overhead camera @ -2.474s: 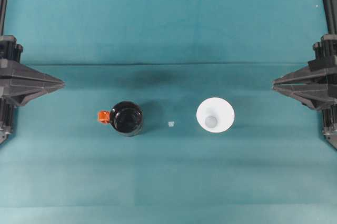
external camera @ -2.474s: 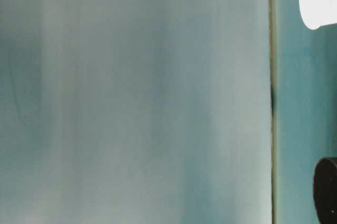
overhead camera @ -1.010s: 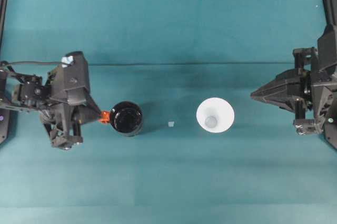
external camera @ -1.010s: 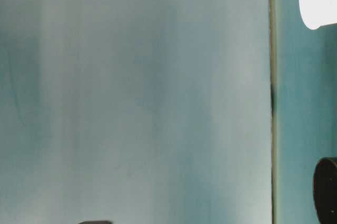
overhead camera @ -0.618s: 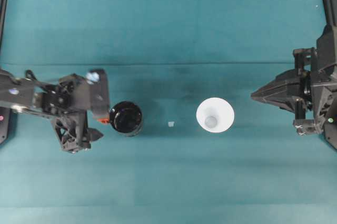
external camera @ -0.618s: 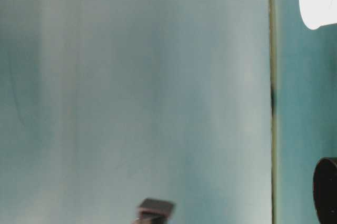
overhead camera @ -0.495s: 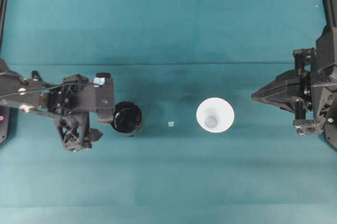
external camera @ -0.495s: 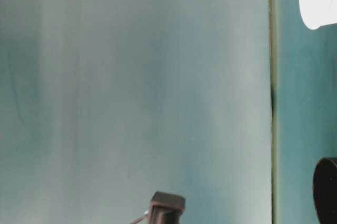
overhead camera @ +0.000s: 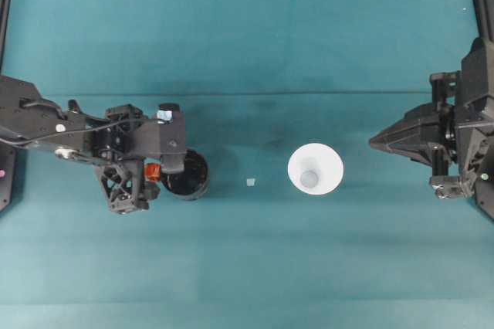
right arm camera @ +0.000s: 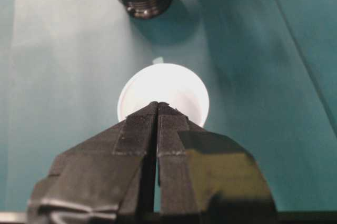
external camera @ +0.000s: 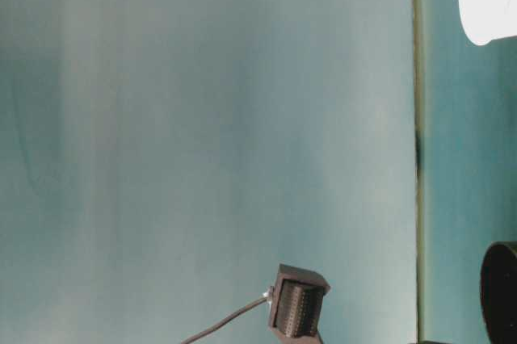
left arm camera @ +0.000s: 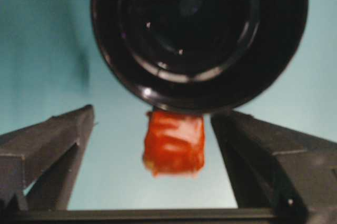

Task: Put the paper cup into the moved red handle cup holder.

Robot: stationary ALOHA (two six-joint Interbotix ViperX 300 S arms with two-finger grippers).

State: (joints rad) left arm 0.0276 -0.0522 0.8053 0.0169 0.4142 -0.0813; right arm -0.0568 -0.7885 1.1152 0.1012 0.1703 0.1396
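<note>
On the table (overhead camera: 247, 267): a teal cloth covers it; both task things stand on it, well apart from each other.
Holder: the glossy black round cup holder with a small red-orange handle tab (overhead camera: 187, 176) stands upright, left of the middle in the overhead view; the tab points toward the left arm.
Left claw (left arm camera: 152, 145): wide open, holding nothing; its two dark fingers (left arm camera: 47, 145) stand either side of the red tab, with a gap to each; the holder's rim lies just beyond the fingertips.
Paper cup: the plain white tapered paper cup (overhead camera: 316, 168) stands upright, mouth up, right of the middle, apart from both claws.
Right claw (overhead camera: 372, 142): fingers pressed together, gripping nothing; its tip points at the white cup from the right, near but short of it.
Scrap: a tiny pale fleck (overhead camera: 250, 182) lies between holder and cup.
</note>
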